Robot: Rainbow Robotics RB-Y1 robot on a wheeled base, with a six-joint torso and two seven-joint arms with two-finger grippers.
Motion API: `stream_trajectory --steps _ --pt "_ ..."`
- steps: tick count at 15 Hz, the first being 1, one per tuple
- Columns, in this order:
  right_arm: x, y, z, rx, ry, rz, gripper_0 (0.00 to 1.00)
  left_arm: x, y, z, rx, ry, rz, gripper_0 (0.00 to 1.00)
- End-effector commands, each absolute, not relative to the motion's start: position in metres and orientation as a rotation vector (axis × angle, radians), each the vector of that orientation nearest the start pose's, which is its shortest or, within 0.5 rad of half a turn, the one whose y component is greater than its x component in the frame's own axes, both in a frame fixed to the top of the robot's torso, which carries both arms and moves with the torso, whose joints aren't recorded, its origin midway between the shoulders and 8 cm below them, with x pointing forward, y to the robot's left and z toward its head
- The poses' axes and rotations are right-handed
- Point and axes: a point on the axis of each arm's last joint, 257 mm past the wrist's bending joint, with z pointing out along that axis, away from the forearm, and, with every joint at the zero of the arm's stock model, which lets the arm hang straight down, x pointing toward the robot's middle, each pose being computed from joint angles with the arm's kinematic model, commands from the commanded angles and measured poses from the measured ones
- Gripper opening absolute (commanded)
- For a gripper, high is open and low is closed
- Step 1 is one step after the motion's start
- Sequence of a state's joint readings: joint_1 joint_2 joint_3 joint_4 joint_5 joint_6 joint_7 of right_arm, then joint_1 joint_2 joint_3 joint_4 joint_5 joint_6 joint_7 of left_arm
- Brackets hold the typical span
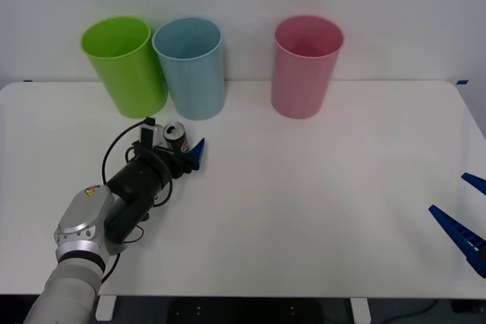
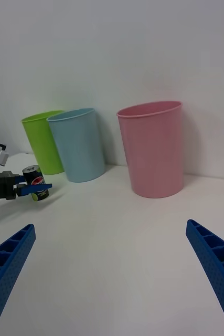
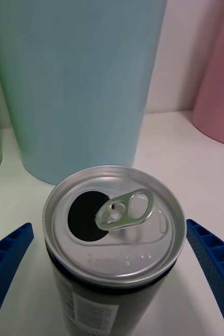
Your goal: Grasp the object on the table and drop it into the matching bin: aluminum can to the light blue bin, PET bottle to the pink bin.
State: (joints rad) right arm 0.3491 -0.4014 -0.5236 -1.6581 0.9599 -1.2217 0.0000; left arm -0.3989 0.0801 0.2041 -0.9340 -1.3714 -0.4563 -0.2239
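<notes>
Left tool (image 1: 184, 149) spread open around upright aluminum can (image 3: 114, 231) on desk (image 1: 304, 210); light blue bin (image 1: 190, 66) at 12 o'clock. Right tool (image 2: 112, 273) open, parked at 4 o'clock.

Bright, even, diffuse. Soft shadows beside the light blue bin (image 1: 189, 66); silver can (image 3: 114, 223) top sharp, mildly glared.

The left pincer (image 1: 184, 153) hides the can's (image 1: 175, 136) lower body; its label print (image 3: 93, 315) is unreadable.
</notes>
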Motion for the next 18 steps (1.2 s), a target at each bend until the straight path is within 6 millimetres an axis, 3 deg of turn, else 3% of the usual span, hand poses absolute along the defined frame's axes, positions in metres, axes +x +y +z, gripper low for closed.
stream_trajectory --steps 1,2,11,18 --pt "0.342 -0.330 -0.169 -0.465 1.441 0.567 1.00 0.609 0.168 -0.295 0.278 1.705 -0.302 0.04" --pt "0.342 -0.330 -0.169 -0.465 1.441 0.567 1.00 0.609 0.168 -0.295 0.278 1.705 -0.302 0.00" --pt "0.342 -0.330 -0.169 -0.465 1.441 0.567 1.00 0.609 0.164 -0.289 0.248 1.691 -0.344 0.00" --pt "0.342 -0.330 -0.169 -0.465 1.441 0.567 1.00 0.603 0.200 -0.266 0.272 1.634 -0.416 0.00"
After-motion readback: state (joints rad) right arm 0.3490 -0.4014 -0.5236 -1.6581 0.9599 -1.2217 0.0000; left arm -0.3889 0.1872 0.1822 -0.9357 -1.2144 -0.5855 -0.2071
